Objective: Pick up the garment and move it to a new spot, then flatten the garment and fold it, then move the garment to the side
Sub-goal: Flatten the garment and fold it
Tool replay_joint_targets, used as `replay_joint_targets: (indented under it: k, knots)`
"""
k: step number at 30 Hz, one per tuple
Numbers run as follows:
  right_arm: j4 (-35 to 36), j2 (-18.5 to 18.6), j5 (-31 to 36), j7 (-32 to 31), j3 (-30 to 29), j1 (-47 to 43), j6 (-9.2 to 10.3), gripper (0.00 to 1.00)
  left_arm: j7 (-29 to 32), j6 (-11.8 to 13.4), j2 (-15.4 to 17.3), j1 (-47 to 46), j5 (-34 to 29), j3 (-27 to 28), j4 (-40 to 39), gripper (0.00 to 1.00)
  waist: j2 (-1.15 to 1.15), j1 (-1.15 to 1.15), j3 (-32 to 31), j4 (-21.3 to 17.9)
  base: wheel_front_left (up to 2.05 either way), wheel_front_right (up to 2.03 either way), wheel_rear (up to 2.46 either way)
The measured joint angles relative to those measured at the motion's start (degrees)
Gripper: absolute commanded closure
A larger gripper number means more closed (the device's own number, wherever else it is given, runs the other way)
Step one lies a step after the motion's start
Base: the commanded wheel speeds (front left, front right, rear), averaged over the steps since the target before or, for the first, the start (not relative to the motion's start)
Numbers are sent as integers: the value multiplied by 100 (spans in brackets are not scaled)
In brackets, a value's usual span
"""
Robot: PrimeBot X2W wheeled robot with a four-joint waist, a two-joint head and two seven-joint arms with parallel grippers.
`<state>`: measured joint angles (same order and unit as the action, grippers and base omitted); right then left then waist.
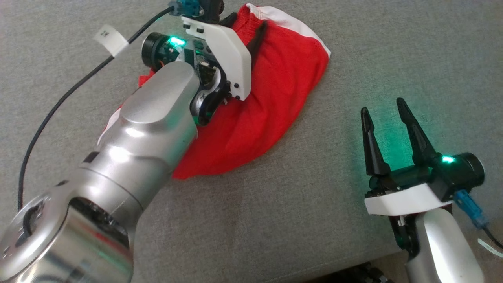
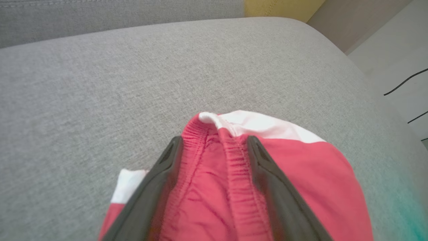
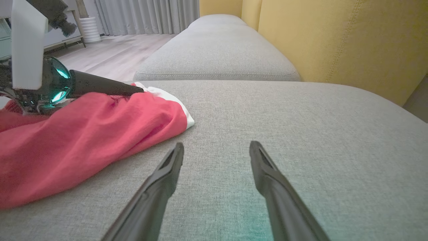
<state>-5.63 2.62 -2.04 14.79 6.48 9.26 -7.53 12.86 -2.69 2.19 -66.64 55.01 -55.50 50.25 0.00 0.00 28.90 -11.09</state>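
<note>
right hand (image 1: pixel 382 105): black fingers (image 1: pixel 373 149), white plate (image 1: pixel 401 204) | forearm (image 1: pixel 149 118): silver | cable (image 1: pixel 59 106): black

Grey sofa cushions (image 3: pixel 301 134), yellow backrest (image 3: pixel 351 40), wood floor (image 3: pixel 113 50), curtains (image 3: pixel 143 15).

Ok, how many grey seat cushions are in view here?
2. The near grey fabric seat cushion carries the red and white cloth garment; the second grey fabric cushion lies beyond it, alongside the yellow upholstered backrest. More may lie out of frame.
</note>
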Motion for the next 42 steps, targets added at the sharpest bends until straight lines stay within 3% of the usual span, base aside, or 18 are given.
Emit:
replay_joint_targets:
  k: [2,3,5,6,18,28,31,34,39,42]
  knots:
    - [0,0,-15,0,23,11,0,0,-33,-1,0,-54,63,-35,80,0,0,0,1,-40,0,0,0]
    - [0,0,-45,0,33,20,0,0,-68,-9,0,-79,109,-51,107,22,0,0,-2,-54,0,0,0]
    - [-5,0,-54,0,49,49,0,0,-172,-42,1,-119,203,-82,157,94,0,0,-19,-79,0,0,0]
    - [-9,0,-60,0,64,64,0,0,-257,-59,1,-125,235,-92,174,100,0,0,-34,-91,0,0,0]
    - [-152,0,-325,0,148,34,0,0,-556,-397,4,-138,982,-300,-35,100,0,0,-716,-155,0,0,0]
    - [-227,1,-553,0,2,-523,0,0,-641,-445,53,-794,1737,-401,-1689,100,0,-2,-1729,31,0,0,0]
    - [-230,0,-550,0,2,-621,0,0,-672,-446,325,-734,2048,-390,-2394,100,0,-2,-1976,204,0,0,0]
    - [-219,1,-499,0,-38,-708,0,0,-680,-446,806,-359,2340,-391,-3043,100,0,-2,-2123,445,0,0,0]
    - [-73,-2,-320,0,-235,-946,0,0,-1012,-434,1728,1121,2373,-692,-3645,100,0,-1,-2254,931,0,0,0]
    - [66,-4,-300,0,-365,-1144,0,0,-1382,-271,2100,2136,2321,-877,-3819,100,0,-1,-2287,1233,0,0,0]
